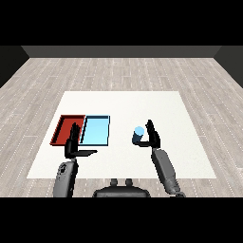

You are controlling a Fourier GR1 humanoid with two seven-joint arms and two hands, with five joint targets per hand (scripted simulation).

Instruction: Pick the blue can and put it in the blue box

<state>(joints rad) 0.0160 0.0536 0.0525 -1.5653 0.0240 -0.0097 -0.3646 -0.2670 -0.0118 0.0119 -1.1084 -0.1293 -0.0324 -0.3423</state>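
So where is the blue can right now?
The blue can stands on the table's right half, beside the right hand, right of the light blue tray.

The light is bright and even, lying flat across the whole table (190,142), which shows as plain white from edge to edge. The pale wooden floor (118,71) around it is lit just as evenly, right out to the far wall (118,51), a dim, dark grey band. The can (138,134) has a top paler than its side, so the light seems to fall from above. The left hand (72,147) and right hand (153,137) read as near-black shapes with little shading.
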